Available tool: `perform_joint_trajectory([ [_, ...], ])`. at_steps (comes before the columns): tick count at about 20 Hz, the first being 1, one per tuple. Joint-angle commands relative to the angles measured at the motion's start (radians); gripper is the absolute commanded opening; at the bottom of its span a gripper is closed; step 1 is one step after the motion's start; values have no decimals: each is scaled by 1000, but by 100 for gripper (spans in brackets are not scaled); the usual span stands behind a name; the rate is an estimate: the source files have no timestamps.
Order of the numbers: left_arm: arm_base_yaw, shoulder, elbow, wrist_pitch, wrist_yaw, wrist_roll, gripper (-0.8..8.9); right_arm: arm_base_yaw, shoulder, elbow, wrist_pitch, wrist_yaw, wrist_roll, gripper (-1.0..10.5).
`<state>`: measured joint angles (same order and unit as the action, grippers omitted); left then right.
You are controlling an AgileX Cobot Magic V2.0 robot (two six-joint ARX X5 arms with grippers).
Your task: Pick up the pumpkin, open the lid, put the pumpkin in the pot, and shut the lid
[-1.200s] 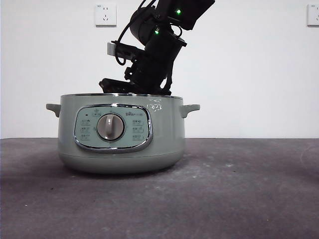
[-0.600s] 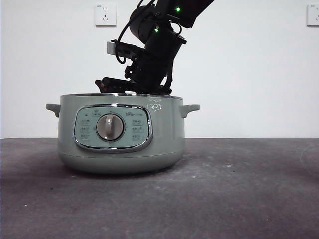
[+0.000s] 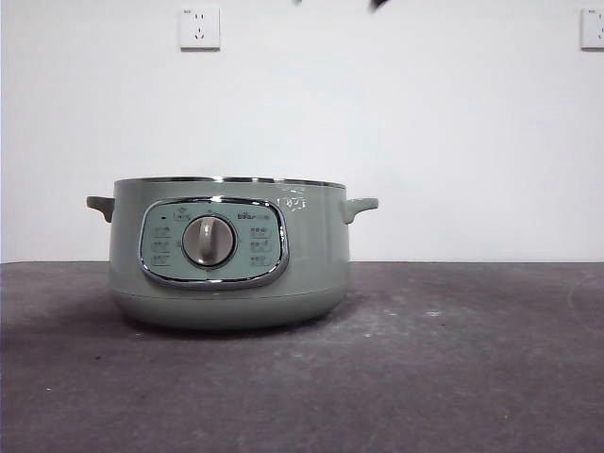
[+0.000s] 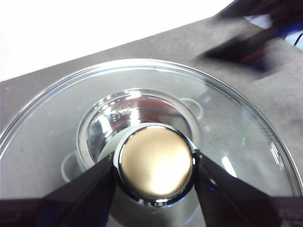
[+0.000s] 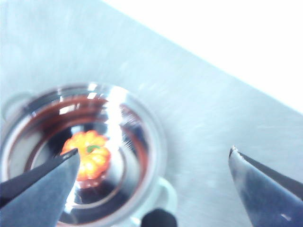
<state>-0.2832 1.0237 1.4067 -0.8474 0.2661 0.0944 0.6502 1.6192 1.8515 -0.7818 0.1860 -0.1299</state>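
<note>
The pale green pot (image 3: 226,264) stands uncovered on the dark table, left of middle in the front view. The orange pumpkin (image 5: 92,158) lies on the shiny floor inside the pot (image 5: 156,137) in the blurred right wrist view. My right gripper (image 5: 154,152) is open and empty, high above the pot. My left gripper (image 4: 155,165) is shut on the knob of the glass lid (image 4: 236,142) and holds it above the pot (image 4: 137,109), which shows through the glass. The pumpkin is hidden in the front view.
Two wall sockets (image 3: 199,27) (image 3: 593,28) sit on the white wall behind. The grey table (image 3: 453,359) stretches right of the pot. A blurred dark arm (image 4: 255,42) crosses the left wrist view. Black tips (image 3: 377,4) show at the front view's top edge.
The arm that reached down onto the pot's rim has risen out of the front view. Only small black tips remain at the top edge. The pot has not moved.
</note>
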Motion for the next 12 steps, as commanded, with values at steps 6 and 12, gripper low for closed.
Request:
perform_joint_trajectory([
  [6,-9,235,20,252,53,15,-9,0,-286,2,-145,-4,55,626],
  [12,-34,372,20,361,52,15,-9,0,-357,2,-246,-5,89,626],
])
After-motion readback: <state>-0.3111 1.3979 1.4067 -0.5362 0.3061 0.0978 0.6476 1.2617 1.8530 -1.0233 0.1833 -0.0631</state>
